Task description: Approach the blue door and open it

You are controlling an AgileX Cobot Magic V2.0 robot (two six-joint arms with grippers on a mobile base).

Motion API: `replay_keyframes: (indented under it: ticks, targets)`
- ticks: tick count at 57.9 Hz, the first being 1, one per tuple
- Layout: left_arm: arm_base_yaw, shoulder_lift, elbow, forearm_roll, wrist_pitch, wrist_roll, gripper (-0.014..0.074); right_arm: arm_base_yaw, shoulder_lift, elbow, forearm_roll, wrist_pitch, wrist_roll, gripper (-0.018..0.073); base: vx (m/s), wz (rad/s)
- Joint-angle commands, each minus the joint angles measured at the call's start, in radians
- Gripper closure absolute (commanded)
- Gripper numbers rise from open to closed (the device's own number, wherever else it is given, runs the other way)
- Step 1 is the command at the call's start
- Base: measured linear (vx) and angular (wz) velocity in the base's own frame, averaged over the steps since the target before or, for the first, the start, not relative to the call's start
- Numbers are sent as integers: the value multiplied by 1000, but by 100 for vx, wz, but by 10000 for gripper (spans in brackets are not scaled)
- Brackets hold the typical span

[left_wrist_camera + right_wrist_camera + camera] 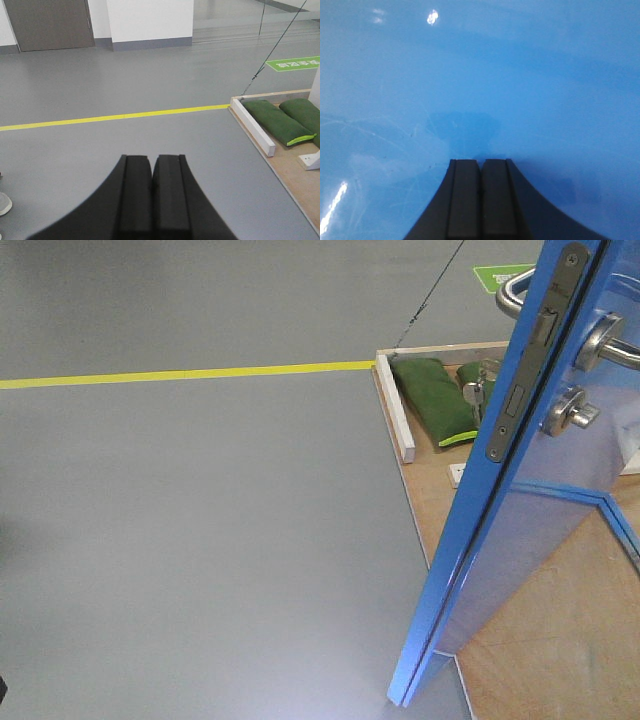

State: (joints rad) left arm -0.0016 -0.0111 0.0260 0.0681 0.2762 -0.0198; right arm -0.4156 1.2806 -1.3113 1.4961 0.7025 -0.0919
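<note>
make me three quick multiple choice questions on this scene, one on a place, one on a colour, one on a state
1. Where do the green sandbags lie?
A. on the wooden platform
B. stacked on a chair
C. hanging from the ceiling

2. What colour is the floor line?
A. red
B. yellow
C. white

3. How is the right tool?
A. wide open
B. shut on a sandbag
C. shut, empty, facing the blue door

Answers:
1 A, the bags rest on the plywood behind the white batten.
2 B, a yellow stripe crosses the grey floor.
3 C, it is closed with only glossy blue ahead.
</note>
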Motion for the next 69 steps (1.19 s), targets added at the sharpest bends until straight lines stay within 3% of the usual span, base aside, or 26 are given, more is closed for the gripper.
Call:
replay_keyframes:
  ticks: [1,69]
  targets:
    - [-6,-13,-26,-2,-85,-7,524,5,-22,-32,49,14,-15,547,0,0]
    - [-6,-13,-26,-2,-85,-7,524,5,-22,-32,49,17,-15,547,0,0]
